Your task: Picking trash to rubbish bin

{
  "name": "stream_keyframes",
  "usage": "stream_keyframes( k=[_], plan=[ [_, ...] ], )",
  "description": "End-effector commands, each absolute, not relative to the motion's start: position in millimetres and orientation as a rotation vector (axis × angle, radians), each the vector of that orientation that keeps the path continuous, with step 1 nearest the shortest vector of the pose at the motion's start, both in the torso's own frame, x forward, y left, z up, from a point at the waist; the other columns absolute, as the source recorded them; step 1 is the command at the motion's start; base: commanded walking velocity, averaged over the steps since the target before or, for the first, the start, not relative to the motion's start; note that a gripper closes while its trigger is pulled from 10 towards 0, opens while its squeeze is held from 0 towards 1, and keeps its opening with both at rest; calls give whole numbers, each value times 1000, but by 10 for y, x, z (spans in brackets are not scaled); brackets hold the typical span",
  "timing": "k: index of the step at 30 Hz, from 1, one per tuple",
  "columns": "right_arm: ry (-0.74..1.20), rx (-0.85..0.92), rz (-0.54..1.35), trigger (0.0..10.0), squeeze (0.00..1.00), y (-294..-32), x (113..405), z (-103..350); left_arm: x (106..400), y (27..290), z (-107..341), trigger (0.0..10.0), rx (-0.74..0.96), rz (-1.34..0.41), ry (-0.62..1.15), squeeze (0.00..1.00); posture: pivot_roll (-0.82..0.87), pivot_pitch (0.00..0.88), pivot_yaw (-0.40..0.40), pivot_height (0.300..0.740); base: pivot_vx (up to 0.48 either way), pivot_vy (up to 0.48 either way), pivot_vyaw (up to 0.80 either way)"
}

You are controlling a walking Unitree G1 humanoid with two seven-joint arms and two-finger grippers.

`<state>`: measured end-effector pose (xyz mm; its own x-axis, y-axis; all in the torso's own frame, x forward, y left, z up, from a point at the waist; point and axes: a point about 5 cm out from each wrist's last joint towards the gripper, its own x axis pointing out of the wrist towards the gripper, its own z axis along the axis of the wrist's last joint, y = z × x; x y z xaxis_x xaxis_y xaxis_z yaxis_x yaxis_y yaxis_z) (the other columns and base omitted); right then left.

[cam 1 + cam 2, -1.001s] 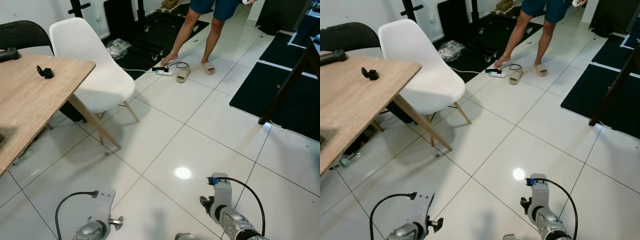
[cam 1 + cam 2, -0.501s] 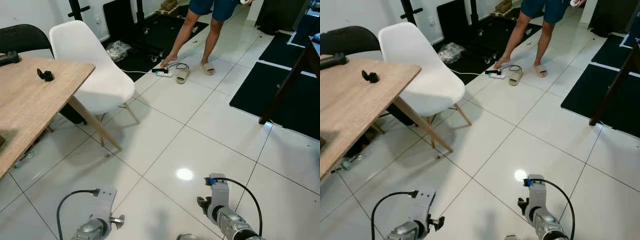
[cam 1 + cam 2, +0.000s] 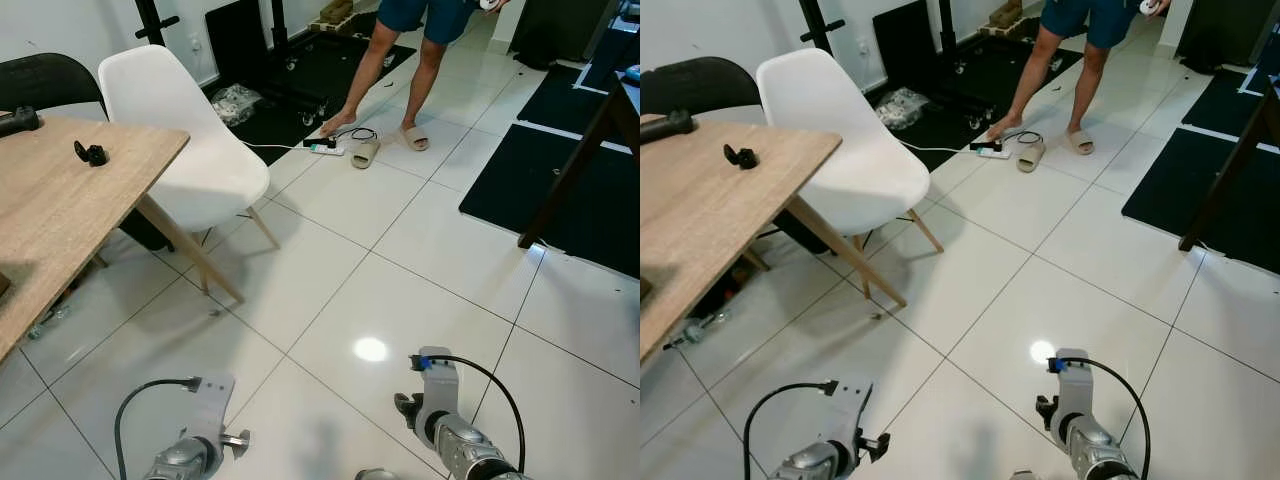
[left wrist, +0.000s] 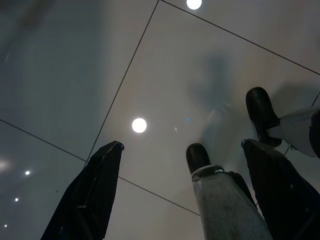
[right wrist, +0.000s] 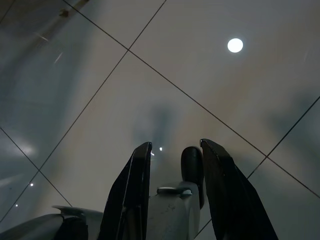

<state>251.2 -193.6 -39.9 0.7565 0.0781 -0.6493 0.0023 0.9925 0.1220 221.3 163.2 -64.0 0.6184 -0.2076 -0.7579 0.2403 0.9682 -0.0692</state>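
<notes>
Black left hand point(image 4: 182, 190) over floor point(image 4: 165, 75)

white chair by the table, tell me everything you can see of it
The white chair has a smooth one-piece moulded shell, plastic by the look, with a curved back and scooped seat, on splayed light wooden legs. It stands upright on the white tiled floor, beside the corner of the wooden table. Nothing sits on it.

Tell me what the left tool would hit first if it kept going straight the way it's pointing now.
Most likely the glossy white tiled floor. The left tool hangs pointing down at it, its black fingers spread open, with bare tile ahead between them. How far off is unclear.
</notes>
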Motion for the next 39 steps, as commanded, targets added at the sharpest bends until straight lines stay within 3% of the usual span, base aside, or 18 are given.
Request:
stream_keyframes(
  k=[1, 12, 33, 39],
  plan=[
    [729, 132, 46, 10000, 0, -1907, 2452, -447, 2167, 1645, -669, 10000, 48, -261, 892, 0, -173, 121, 93, 740, 0, 0, 0],
    [735, 111, 119, 10000, 0, -1799, 2496, -429, 2212, 1642, -642, 10000, 29, -240, 871, 0, -140, 105, 65, 740, 0, 0, 0],
    [691, 92, 127, 10000, 0, -1905, 2676, -275, 2168, 1740, -664, 10000, -19, -158, 875, 0, -133, 78, 37, 740, 0, 0, 0],
    [701, 102, 116, 10000, 0, -1945, 2614, -316, 2118, 1699, -697, 10000, -21, -173, 890, 0, -141, 99, 42, 740, 0, 0, 0]
  ],
)
